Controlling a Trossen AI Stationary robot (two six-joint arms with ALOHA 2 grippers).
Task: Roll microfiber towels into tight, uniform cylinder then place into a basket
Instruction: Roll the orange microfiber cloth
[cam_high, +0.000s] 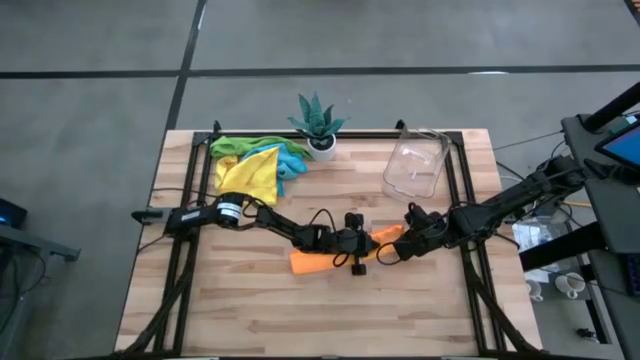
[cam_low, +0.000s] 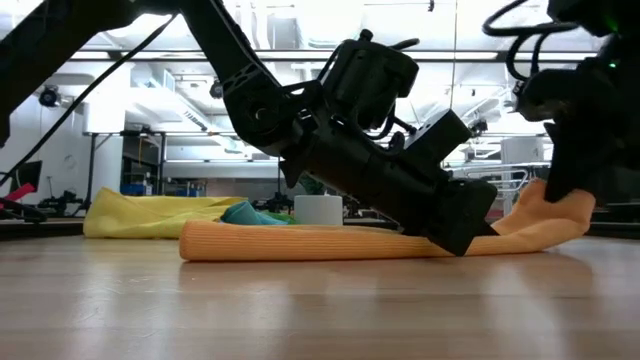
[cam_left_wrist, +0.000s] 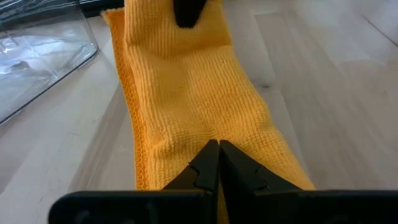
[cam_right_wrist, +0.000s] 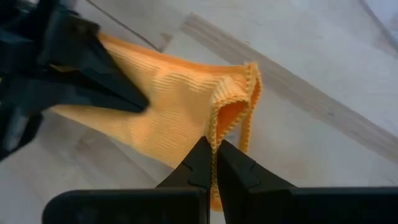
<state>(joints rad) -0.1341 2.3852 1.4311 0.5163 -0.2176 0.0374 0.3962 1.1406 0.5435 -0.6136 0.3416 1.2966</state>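
Observation:
An orange microfiber towel (cam_high: 325, 256), folded into a long strip, lies across the middle of the table. My left gripper (cam_high: 368, 246) is shut with its tips down on the strip, toward its right end. My right gripper (cam_high: 393, 249) is shut on that right end (cam_low: 560, 215), which curls up off the wood. More towels, yellow, green and light blue, lie in a heap (cam_high: 255, 165) at the far left. The clear basket (cam_high: 415, 165) stands at the far right with nothing in it. My left gripper presses its shut fingertips (cam_left_wrist: 217, 152) down on the top face of the orange strip (cam_left_wrist: 186, 99). It slants down from the table's left, with the fingers along the strip, which lies flat on the table under them. My right gripper pinches the hemmed edge (cam_right_wrist: 219, 121) of the strip's right end between its two fingertips, where the hem is doubled over. It comes steeply from above, on the table's right side. That end is lifted clear, and the rest of the strip (cam_low: 300, 242) lies on the table.
A green spiky plant in a white pot (cam_high: 318, 128) stands at the far edge between the towel heap and the basket. Bare wood lies along the near half of the table (cam_high: 320, 320).

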